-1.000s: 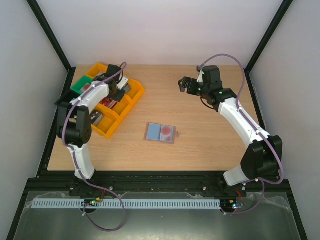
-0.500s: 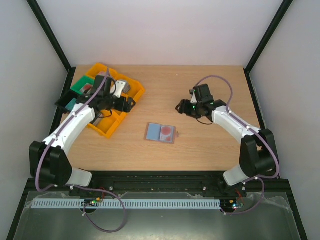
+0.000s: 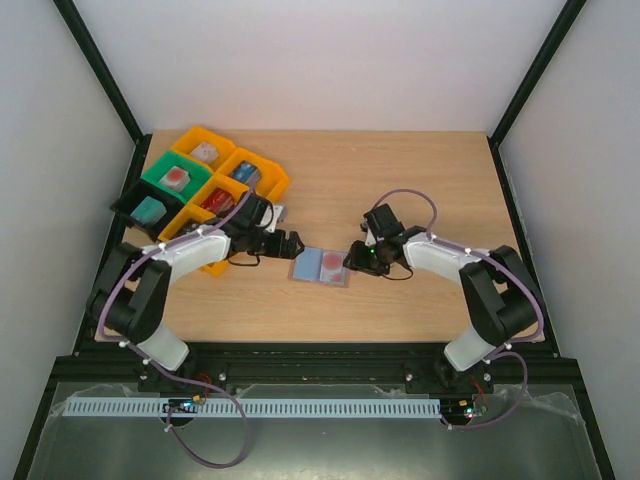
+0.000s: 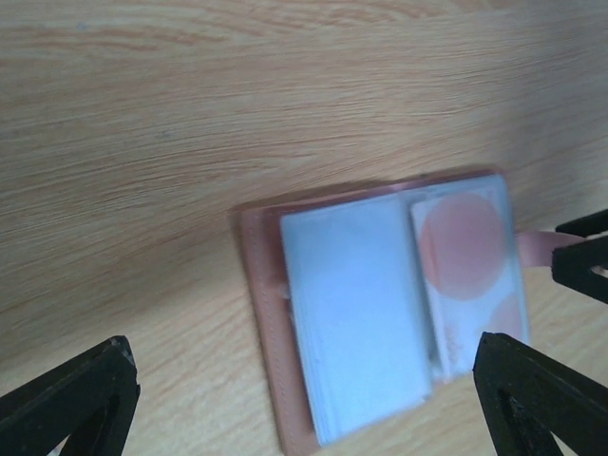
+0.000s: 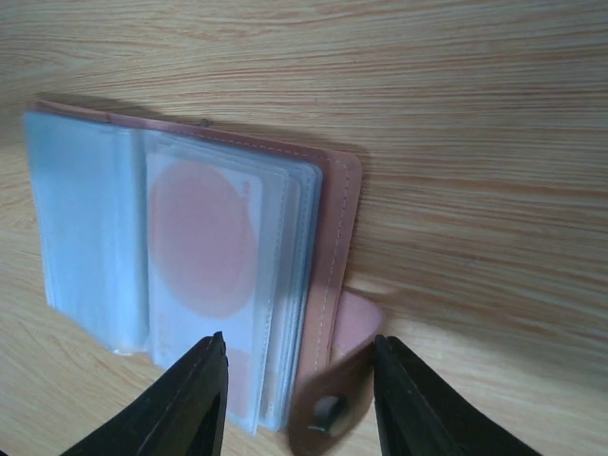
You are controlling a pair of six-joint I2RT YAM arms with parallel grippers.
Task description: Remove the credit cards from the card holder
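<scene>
The left gripper [image 3: 288, 243] is seen released, its jaws spread wide. In its wrist view the two dark fingers [image 4: 66, 404] are set at the bottom corners of the frame, and nothing is held between them. The right gripper [image 3: 353, 260] is also unclenched, though less widely. Its fingers [image 5: 204, 394] are placed astride the right-hand edge of the card holder [image 5: 337, 218], one on the sleeve side and one beyond the snap tab [image 5: 356, 318]. Whether the holder is touched by them cannot be told.

The card holder is laid open and flat on the table [image 3: 400, 170], between the two grippers. From above, only a blue-grey rectangle with a reddish spot is made out. More is given by the wrist views: a pinkish-tan cover is shown around a stack of clear blue-grey sleeves. The credit cards [image 4: 465, 256] are held inside the sleeves, the uppermost one white with a salmon circle. The tab with its snap is shown plainly only in the right wrist view. In the left wrist view just a pale strip of it is seen, beside the right gripper's fingertips at the frame edge.

At the table's far left, yellow, green and black trays [image 3: 272, 183] with small blocks [image 3: 176, 178] are shown only by the top camera.
</scene>
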